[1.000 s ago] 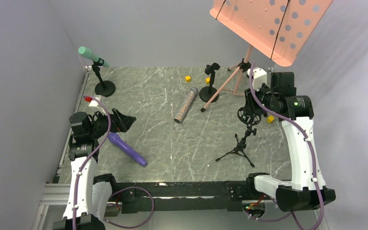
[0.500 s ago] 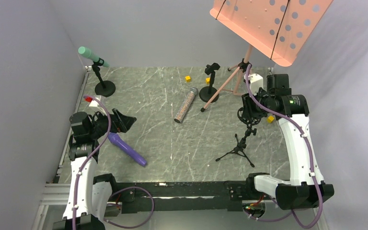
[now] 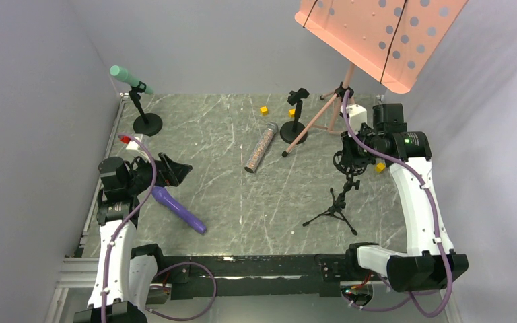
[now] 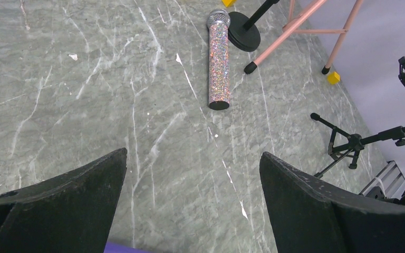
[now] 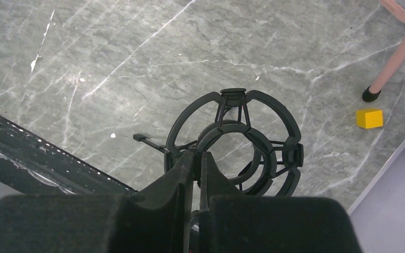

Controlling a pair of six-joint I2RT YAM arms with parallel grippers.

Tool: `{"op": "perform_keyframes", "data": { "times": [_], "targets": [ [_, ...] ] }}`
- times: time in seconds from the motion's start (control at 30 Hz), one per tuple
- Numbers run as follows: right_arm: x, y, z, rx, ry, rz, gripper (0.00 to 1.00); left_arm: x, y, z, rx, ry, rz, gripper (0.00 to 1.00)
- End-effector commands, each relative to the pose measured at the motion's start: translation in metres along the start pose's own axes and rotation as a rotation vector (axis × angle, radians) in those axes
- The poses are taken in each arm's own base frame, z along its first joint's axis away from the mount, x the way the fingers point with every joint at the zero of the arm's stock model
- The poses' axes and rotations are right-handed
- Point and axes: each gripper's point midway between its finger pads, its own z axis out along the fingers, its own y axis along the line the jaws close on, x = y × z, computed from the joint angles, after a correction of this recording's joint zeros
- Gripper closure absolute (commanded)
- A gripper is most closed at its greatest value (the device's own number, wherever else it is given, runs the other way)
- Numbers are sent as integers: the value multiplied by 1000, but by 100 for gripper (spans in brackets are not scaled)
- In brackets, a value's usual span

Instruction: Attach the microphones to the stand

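Lying flat on the bench (image 3: pixel 229 195), the glitter mic (image 3: pixel 261 148) and purple mic (image 3: pixel 178 210) look rigid, light and apt to roll, best pinched mid-barrel; the teal mic (image 3: pixel 126 76) sits clipped in its stand (image 3: pixel 147 123). Left pincer (image 4: pixel 192 158) gapes wide above the purple one, right pincer (image 5: pixel 195 155) pinches the rim of the mount (image 5: pixel 235 95); no writing legible
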Motion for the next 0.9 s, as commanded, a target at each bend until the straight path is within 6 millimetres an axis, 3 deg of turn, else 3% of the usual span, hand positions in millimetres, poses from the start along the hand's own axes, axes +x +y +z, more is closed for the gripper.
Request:
{"op": "perform_keyframes", "data": {
  "times": [0.0,0.13,0.33,0.47,0.67,0.87],
  "targets": [
    [6,-3,-1,13,31,-3,95,-9,-8,-1,24,-12,34,1],
    [-5,7,-12,-27,-36,-61,100,-9,-8,-1,25,-12,36,1],
    [-35,47,-33,-227,-181,-148,100,-10,-9,-1,31,-12,43,1],
    [-53,72,-37,-331,-238,-227,100,-9,-8,0,31,-11,46,1],
    [-88,128,-29,-420,-270,-436,100,-9,-9,1,44,-11,51,1],
    [-105,174,-2,-460,-246,-640,100,-8,-8,1,36,-10,58,1]
  ]
}}
